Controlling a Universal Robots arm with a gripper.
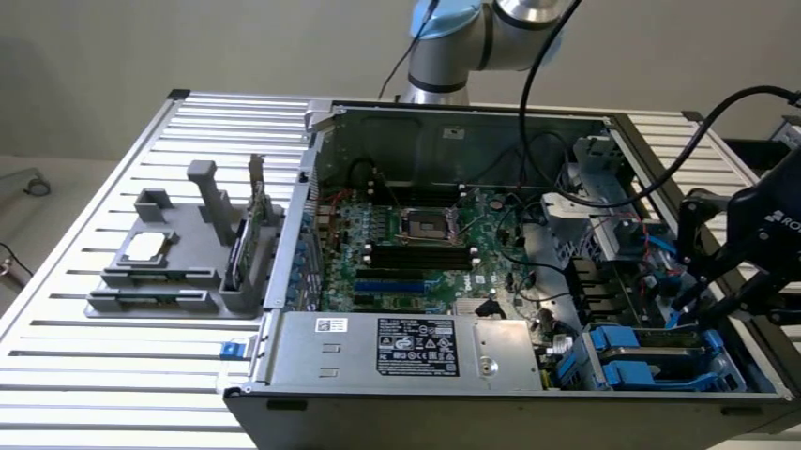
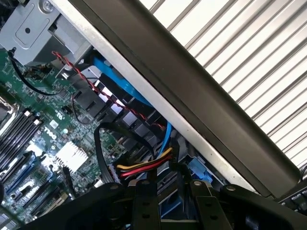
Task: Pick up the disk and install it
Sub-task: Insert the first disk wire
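Disk [image 1: 651, 359] lies flat between blue rails in the drive bay, at 4 o'clock in the exterior view. It sits in a corner of the open computer case [image 1: 501, 424], at 3 o'clock from the grey power-supply box [image 1: 414, 349]. Gripper [image 1: 703, 314] hangs at the disk's 1 o'clock edge, very near it; cannot tell whether the hand is spread or pinching the blue frame.

The arm [image 1: 457, 47] is showing silver tubing and a pale blue joint cap, a black cable [image 1: 527, 84] is trailing alongside, and the black gripper [image 1: 707, 305] is bearing white lettering, seemingly starting "RO".
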